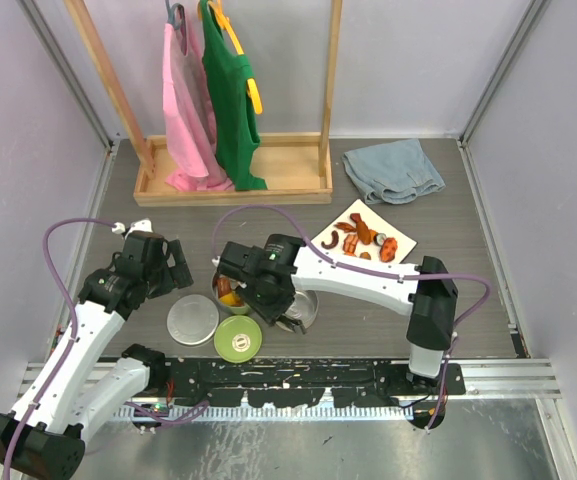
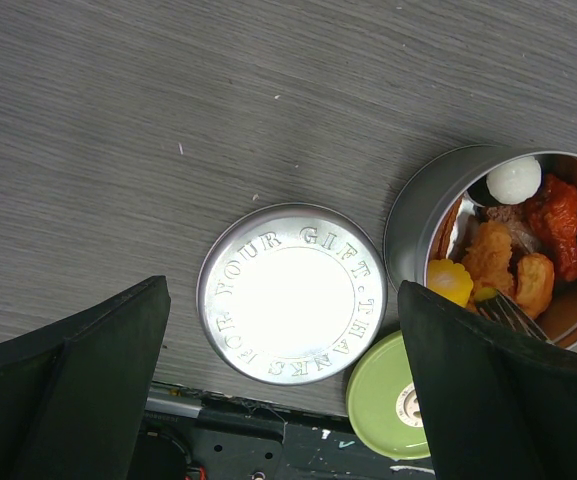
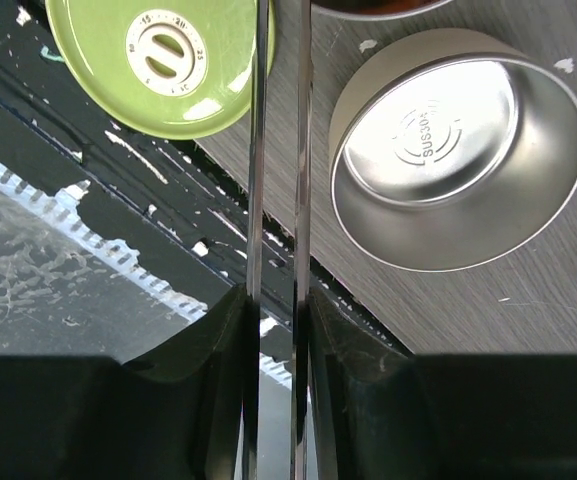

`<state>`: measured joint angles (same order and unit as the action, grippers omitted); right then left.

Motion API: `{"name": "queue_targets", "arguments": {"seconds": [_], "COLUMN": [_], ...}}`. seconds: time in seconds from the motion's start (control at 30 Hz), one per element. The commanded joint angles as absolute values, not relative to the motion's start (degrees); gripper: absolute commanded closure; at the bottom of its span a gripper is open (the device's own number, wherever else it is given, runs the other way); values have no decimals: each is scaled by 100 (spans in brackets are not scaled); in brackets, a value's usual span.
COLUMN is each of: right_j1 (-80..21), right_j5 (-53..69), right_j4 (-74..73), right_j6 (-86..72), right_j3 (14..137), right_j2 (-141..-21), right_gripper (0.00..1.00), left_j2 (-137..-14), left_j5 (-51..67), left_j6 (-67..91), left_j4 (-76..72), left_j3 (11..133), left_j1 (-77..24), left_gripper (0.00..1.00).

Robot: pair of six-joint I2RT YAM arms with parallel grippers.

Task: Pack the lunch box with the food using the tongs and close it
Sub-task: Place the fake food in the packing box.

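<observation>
My right gripper point(image 3: 276, 330) is easing open on the tongs point(image 3: 302, 150), letting the two thin arms spread. The tongs' tips point(image 2: 513, 315) reach into a steel tin point(image 2: 418, 215) holding orange, red, yellow and white food point(image 2: 513, 250). Beside it stands an empty steel tin point(image 3: 458, 160). The flat steel lid point(image 2: 293, 293) and the lime-green lid point(image 2: 393, 395) lie on the table near the front edge. More food point(image 1: 368, 238) sits on the white plate point(image 1: 404, 240). My left gripper point(image 2: 288, 400) hangs open above the steel lid, holding nothing.
A wooden rack point(image 1: 233, 180) with a pink and a green garment stands at the back. A folded blue cloth point(image 1: 393, 170) lies at the back right. The black base rail point(image 1: 298, 385) runs along the front edge, just past the lids.
</observation>
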<state>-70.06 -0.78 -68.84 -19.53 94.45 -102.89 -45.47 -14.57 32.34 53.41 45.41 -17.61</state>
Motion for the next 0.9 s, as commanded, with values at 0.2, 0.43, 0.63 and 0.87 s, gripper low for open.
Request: {"name": "queue_targets", "arguments": {"seconds": [0.2,0.43,0.63,0.87], "right_j1": [-6709,-5651,-4463,-3319], "right_j5": [-1167,-1296,-1333,-1310], "right_j4": [-6773,-6495,-6635,-6839], "right_j6": [-2312,-2742,-2733,-2489], "right_j3": [9977,8809,7690,6910], "right_j2": [-9048,-7934,-7154,-6650], "right_gripper": [61,58,57,54], "left_j2": [-4500,-4514,-4509,-4534], "left_j5": [-1467,-1459,-1459,-1451], "left_j6": [3211,3208,3208,3208], "left_j4": [5142,5144,5143,5146], "left_j3": [4658,4657,4658,4663], "left_j1": [-1740,-1748,-1740,-1746], "left_gripper": [2,2,2,2]}}
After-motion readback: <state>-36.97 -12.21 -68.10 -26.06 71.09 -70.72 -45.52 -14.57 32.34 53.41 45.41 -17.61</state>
